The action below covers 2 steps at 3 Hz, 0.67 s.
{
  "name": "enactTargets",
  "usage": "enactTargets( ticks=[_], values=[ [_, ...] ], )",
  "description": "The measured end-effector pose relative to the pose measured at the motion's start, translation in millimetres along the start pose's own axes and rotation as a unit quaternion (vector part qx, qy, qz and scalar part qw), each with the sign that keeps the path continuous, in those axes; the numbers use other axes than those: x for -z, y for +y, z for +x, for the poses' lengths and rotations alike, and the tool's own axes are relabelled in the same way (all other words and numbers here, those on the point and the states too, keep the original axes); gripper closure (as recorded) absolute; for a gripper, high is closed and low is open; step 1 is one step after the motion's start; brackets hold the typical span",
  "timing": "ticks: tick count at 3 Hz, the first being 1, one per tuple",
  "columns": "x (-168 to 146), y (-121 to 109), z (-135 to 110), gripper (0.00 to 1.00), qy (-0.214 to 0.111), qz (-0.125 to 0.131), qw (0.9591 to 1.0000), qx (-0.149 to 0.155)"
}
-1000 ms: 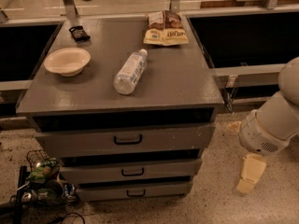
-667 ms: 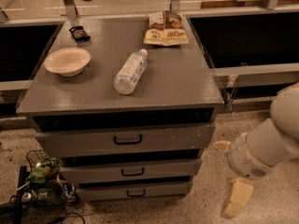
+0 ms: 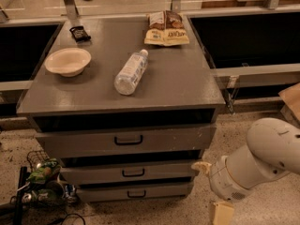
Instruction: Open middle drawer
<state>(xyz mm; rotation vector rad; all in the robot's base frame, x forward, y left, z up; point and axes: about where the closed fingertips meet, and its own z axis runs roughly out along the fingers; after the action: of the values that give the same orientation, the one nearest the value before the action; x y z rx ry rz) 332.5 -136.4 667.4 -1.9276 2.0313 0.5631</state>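
The hand point(image 3: 221, 213) has sunk lower, right of the middle drawer point(image 3: 159, 171); its grip is wide open.

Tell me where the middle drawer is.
Low centre of the view, the middle drawer sits between the top drawer and bottom drawer; the claw is lower right, off it.

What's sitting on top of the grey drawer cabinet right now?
A cream round bowl, a clear plastic bottle lying on its side, snack bags and a small black packet. The grey middle drawer hides its inside; the cream claw hangs low, right of the cabinet.
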Motion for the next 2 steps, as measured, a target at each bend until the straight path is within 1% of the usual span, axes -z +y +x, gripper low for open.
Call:
enactTargets(
  ticks=[1,2],
  values=[
    [0,0,0,0.00,-0.003,0.000,1.0000,-0.002],
    [-11,-11,-5,0.00,-0.040,0.030,0.9985,-0.020]
  ],
)
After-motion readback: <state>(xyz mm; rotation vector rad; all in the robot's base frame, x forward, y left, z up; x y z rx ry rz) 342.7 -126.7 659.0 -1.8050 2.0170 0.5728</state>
